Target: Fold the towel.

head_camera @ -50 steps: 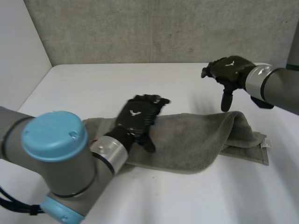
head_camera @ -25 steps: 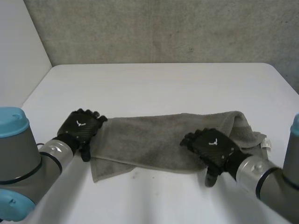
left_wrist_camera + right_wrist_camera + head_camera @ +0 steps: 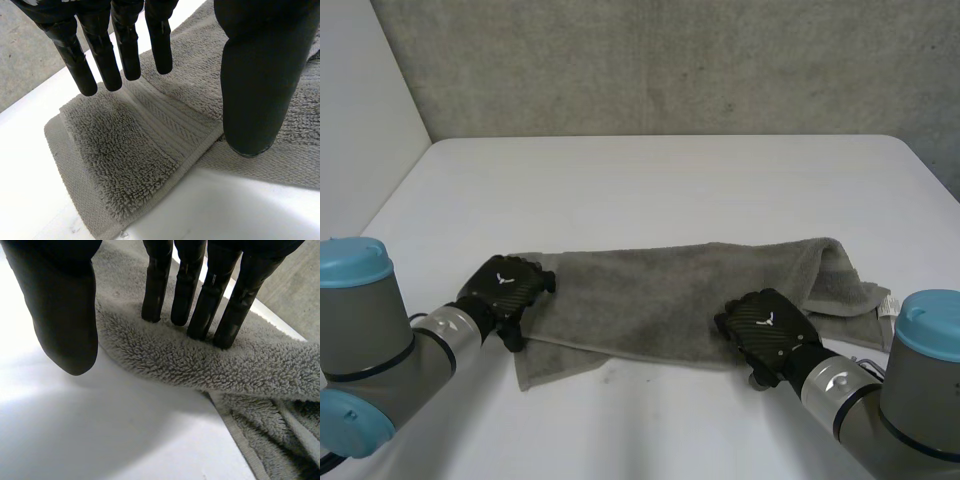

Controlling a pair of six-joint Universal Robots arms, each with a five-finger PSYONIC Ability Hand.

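Grey terry towel (image 3: 660, 300): lies as a long band across the near half of the white surface (image 3: 650, 190), already doubled lengthwise, its right end bunched, with a small label (image 3: 887, 305) showing there.

My left hand (image 3: 505, 290): at the towel's left end, by the near corner. Its fingers (image 3: 127, 55) are straight and spread just above the banded hem, and the thumb (image 3: 260, 85) is down at the near edge. It holds nothing.

My right hand (image 3: 765, 330): on the near edge, right of the middle. Its straight fingers (image 3: 200, 295) rest on the thick rolled fold. The thumb (image 3: 65, 315) stands apart over bare surface, so there is no pinch yet.

Step in hand, as I judge it: taking hold for the next fold, with both hands placed but neither closed.

Next move calls for: thumbs slid under the edge and fingers closed on all the layers together, so that the doubled cloth lifts as one and does not peel open.

Change noted: a second ago my left hand hung raised over the towel's middle and my right hung raised past the far right end. Half a second ago both had reached roughly their present places. Since then each has settled a little nearer the near edge, and the towel has kept its shape.
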